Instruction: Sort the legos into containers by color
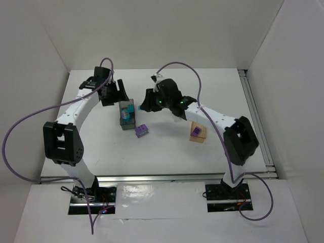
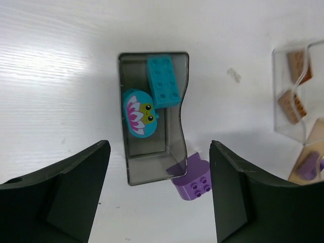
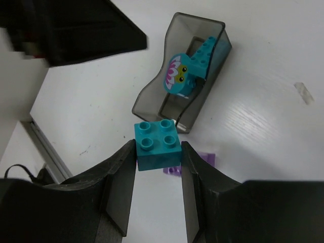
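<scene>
The right gripper (image 3: pixel 158 154) is clamped on a square cyan brick (image 3: pixel 156 137), held above the table just short of the smoky grey container (image 3: pixel 152 98) and over the loose purple brick (image 2: pixel 195 182) beside that container's near corner. Released here, I judge it would miss, clip the end wall or land on the purple brick. Further in, it could perch on the flower piece (image 2: pixel 140 112) crowding the long cyan brick (image 2: pixel 163 81). The left gripper (image 2: pixel 159 152) hangs wide open over the grey container, a collision risk. Counted: three cyan pieces, two purple bricks, one inside the tan container (image 1: pixel 195 137), apparently two brown pieces (image 2: pixel 292 104) in the clear container (image 2: pixel 277 76), three containers.
</scene>
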